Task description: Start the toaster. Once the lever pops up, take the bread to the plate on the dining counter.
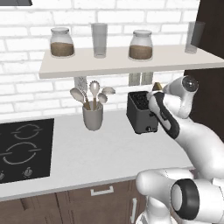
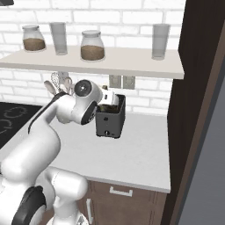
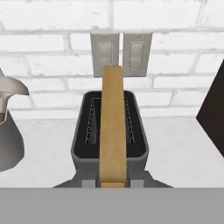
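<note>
Gripper (image 3: 113, 184) clamped on the bread (image 3: 113, 131), held edge-on just above the toaster (image 3: 110, 135) on the grey counter (image 1: 109, 148). Could snag a slot wall if pulled sideways, or slip out if swung fast. Thin tan slice, plain, upright, long edge running away.

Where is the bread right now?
In the hand view the bread stands edge-on, pinched by the end effector just above the toaster, before the two wall outlets.
</note>
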You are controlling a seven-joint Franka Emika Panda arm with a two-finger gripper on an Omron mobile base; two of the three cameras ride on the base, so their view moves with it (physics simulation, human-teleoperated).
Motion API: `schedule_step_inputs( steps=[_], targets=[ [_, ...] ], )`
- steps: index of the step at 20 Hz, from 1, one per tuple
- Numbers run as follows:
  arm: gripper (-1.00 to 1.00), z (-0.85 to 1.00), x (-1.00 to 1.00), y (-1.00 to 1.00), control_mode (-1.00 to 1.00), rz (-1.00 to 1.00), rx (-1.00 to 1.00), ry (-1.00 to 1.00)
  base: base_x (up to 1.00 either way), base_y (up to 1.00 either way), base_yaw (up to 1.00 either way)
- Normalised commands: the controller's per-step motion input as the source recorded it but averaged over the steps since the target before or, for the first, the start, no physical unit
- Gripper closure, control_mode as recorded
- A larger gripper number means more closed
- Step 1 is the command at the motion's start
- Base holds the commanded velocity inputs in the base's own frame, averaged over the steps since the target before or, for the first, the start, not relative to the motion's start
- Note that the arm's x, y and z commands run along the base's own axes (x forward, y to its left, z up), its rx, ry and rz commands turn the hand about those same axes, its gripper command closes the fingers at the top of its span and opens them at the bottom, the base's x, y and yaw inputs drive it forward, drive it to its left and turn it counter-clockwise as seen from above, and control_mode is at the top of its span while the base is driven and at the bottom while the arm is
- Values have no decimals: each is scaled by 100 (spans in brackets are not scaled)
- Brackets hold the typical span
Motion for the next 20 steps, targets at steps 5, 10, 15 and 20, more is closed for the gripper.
schedule_step_inputs(
  steps=[5, 10, 15, 20],
  targets=[
    [100, 11, -88, 27, -100, 0, 0, 5, 0, 0, 0],
    [100, 35, -66, 50, -100, 0, 0, 13, 0, 0, 0],
    [100, 37, -76, 42, -100, 0, 0, 10, 0, 0, 0],
    [100, 29, -70, 17, -100, 0, 0, 6, 0, 0, 0]
  ],
)
